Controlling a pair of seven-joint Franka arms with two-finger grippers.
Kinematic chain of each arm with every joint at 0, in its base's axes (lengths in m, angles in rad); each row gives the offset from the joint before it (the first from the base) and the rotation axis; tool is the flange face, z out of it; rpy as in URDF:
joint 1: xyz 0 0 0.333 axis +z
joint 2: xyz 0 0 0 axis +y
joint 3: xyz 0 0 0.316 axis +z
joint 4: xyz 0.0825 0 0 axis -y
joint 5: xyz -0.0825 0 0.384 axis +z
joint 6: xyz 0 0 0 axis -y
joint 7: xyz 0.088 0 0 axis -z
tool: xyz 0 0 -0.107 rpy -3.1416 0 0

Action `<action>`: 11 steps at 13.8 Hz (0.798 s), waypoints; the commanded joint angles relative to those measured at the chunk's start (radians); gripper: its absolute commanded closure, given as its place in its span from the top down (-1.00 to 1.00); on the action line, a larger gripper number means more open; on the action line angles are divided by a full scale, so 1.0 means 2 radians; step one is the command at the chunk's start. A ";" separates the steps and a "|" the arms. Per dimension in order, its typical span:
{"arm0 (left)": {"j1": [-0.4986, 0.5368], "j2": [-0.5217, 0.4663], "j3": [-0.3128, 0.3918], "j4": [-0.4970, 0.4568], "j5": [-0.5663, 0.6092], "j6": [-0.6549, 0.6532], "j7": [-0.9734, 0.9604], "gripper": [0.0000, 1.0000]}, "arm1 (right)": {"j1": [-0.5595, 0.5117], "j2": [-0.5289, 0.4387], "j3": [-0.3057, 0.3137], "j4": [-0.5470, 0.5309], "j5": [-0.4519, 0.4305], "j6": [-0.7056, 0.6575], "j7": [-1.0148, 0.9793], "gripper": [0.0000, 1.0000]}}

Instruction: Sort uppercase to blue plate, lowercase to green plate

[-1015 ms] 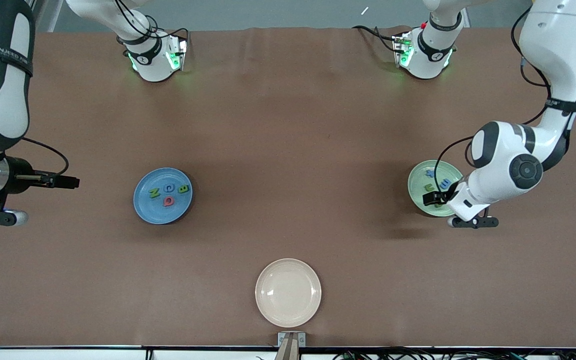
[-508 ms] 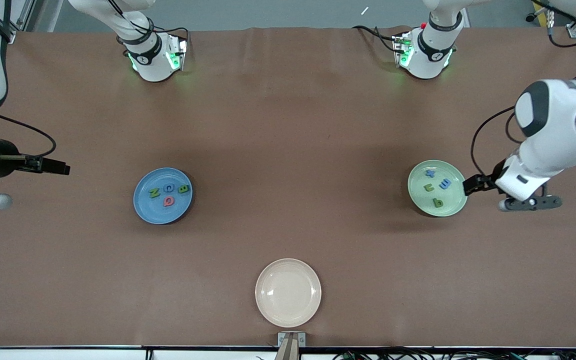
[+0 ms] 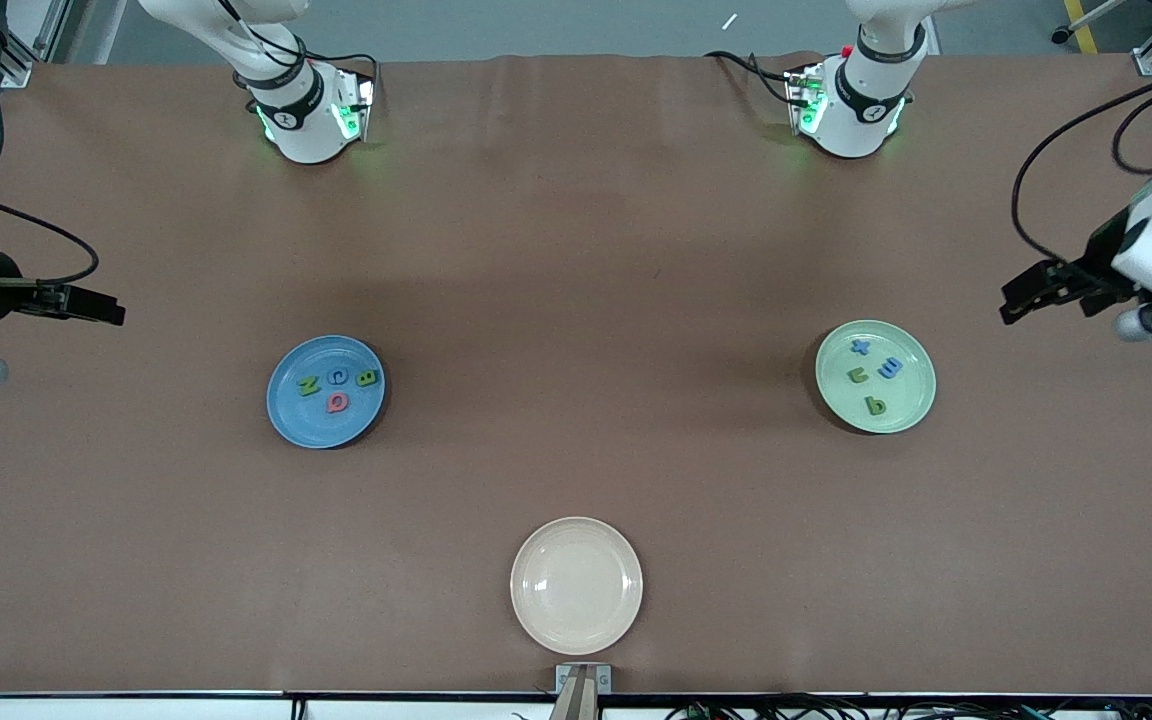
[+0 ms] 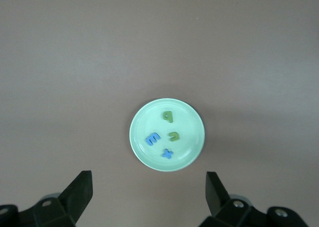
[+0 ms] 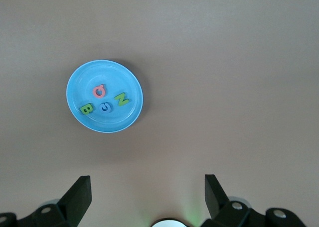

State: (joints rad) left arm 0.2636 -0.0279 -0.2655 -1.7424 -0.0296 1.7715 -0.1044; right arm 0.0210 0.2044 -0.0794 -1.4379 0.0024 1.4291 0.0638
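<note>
The blue plate (image 3: pixel 325 391) (image 5: pixel 104 96) holds the uppercase letters: a green N (image 3: pixel 309 385), a blue C (image 3: pixel 338 376), a green B (image 3: pixel 367 378) and a pinkish-red Q (image 3: pixel 338 401). The green plate (image 3: pixel 875 376) (image 4: pixel 167 134) holds the lowercase letters: a blue x (image 3: pixel 861 347), a blue m (image 3: pixel 891 367), a green u (image 3: pixel 857 375) and a green b (image 3: pixel 875 405). My left gripper (image 3: pixel 1018 298) (image 4: pixel 148 196) is open and empty, high over the table's left-arm end. My right gripper (image 3: pixel 101 309) (image 5: pixel 147 196) is open and empty, high over the right-arm end.
An empty cream plate (image 3: pixel 576 585) sits at the table's edge nearest the front camera. The two arm bases (image 3: pixel 311 110) (image 3: pixel 848 105) stand along the edge farthest from that camera.
My left gripper has lifted off the green plate and drawn back toward its end of the table, uncovering the green b. My right gripper has drawn back a little too.
</note>
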 commanded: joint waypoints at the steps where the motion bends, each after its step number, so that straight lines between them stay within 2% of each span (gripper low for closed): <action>1: 0.012 0.009 0.001 0.053 -0.012 -0.056 0.017 0.99 | -0.010 -0.021 0.017 -0.023 -0.014 0.004 -0.006 1.00; 5: 0.023 0.009 0.001 0.106 -0.011 -0.121 0.040 0.99 | -0.011 -0.021 0.016 -0.023 -0.016 0.004 -0.028 1.00; 9: 0.019 0.005 0.004 0.104 -0.013 -0.130 0.043 0.99 | -0.013 -0.018 0.015 -0.019 -0.018 0.005 -0.027 1.00; 10: 0.003 0.004 0.022 0.104 -0.013 -0.130 0.044 0.99 | -0.014 -0.017 0.014 -0.014 -0.019 0.007 -0.027 1.00; 11: -0.031 0.004 0.056 0.104 -0.013 -0.130 0.044 0.99 | -0.014 -0.016 0.014 -0.002 -0.018 0.005 -0.026 1.00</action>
State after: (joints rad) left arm 0.2829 -0.0248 -0.2383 -1.5523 -0.0368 1.5307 -0.0382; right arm 0.0154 0.1992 -0.0692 -1.4409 -0.0199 1.4357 0.0206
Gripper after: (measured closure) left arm 0.000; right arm 0.000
